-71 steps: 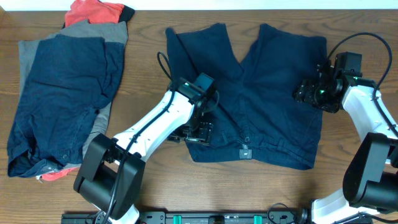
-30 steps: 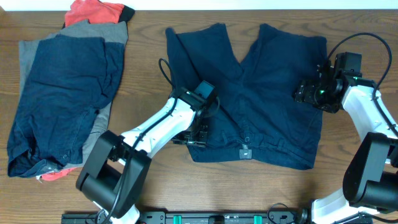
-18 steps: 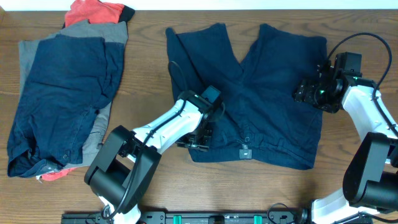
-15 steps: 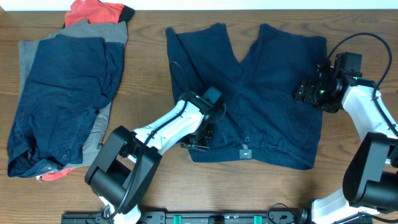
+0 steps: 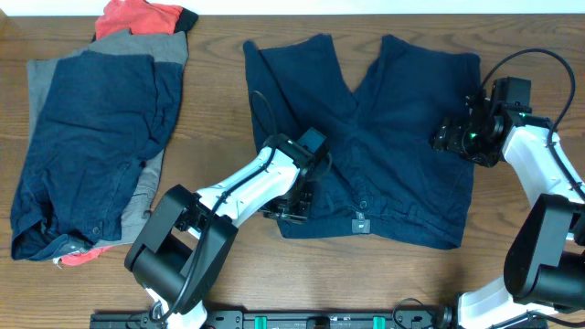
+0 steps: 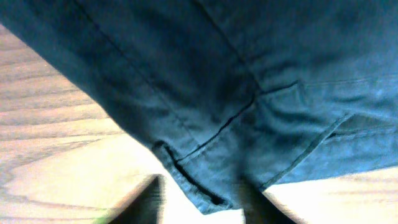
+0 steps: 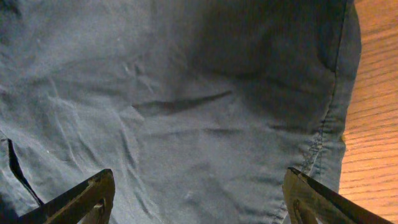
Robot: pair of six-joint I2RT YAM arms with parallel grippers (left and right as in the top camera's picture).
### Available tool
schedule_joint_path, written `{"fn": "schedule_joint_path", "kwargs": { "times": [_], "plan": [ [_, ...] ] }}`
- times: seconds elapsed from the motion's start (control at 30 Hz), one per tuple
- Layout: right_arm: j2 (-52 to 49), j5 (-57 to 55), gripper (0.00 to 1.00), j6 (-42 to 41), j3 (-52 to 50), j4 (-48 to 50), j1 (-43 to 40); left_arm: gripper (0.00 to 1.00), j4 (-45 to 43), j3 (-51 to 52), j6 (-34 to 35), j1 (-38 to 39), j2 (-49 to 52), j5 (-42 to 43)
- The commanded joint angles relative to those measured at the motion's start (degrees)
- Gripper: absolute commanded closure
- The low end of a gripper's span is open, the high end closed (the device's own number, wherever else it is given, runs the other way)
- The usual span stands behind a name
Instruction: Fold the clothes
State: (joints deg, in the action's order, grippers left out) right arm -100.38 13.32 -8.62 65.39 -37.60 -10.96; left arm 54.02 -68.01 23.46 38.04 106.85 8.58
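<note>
Left gripper (image 6: 202, 204) fingers spread, straddling waistband corner (image 6: 198, 186) of dark navy-blue fabric shorts (image 6: 261, 74) (view blurred). Seat corner deeper between pads before pinching. Right gripper (image 7: 199, 200) splayed wide above cloth.

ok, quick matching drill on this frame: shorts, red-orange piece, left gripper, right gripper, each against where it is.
Things:
1 navy shorts
2 red-orange piece
3 left gripper
4 right gripper

Places:
A over the shorts near their right edge, jaws wide apart
B far-left corner of the table, poking out from the clothes pile
C spread flat mid-table
D at the shorts' left waistband corner, jaws astride it

Pairs: 1-C, 2-B, 3-D, 4-A
</note>
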Motion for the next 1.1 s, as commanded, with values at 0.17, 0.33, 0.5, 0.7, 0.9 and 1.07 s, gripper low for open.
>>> {"fn": "schedule_joint_path", "kwargs": {
  "times": [0.17, 0.33, 0.5, 0.7, 0.9, 1.07],
  "plan": [
    [-0.37, -0.02, 0.15, 0.59, -0.48, 0.0, 0.5, 0.43, -1.7, 0.31, 0.17, 0.02, 1.42, -0.68],
    [-0.37, -1.11, 0.15, 0.57, -0.48, -0.02, 0.5, 0.44, -1.46, 0.31, 0.17, 0.02, 2.82, -0.66],
    [-0.37, -1.29, 0.15, 0.59, -0.48, -0.07, 0.48, 0.55, -1.18, 0.31, 0.15, 0.04, 3.32, -0.46],
    [-0.37, -1.27, 0.15, 0.57, -0.48, -0.11, 0.5, 0.8, -0.79, 0.31, 0.17, 0.02, 3.32, -0.55],
    [-0.37, -1.27, 0.15, 0.57, -0.48, -0.15, 0.5, 0.94, 1.05, 0.31, 0.48, -0.11, 3.3, -0.72],
    [-0.37, -1.27, 0.15, 0.57, -0.48, -0.15, 0.5, 0.94, 7.02, 0.31, 4.87, -1.44, 3.3, -0.72]
  ]
}}
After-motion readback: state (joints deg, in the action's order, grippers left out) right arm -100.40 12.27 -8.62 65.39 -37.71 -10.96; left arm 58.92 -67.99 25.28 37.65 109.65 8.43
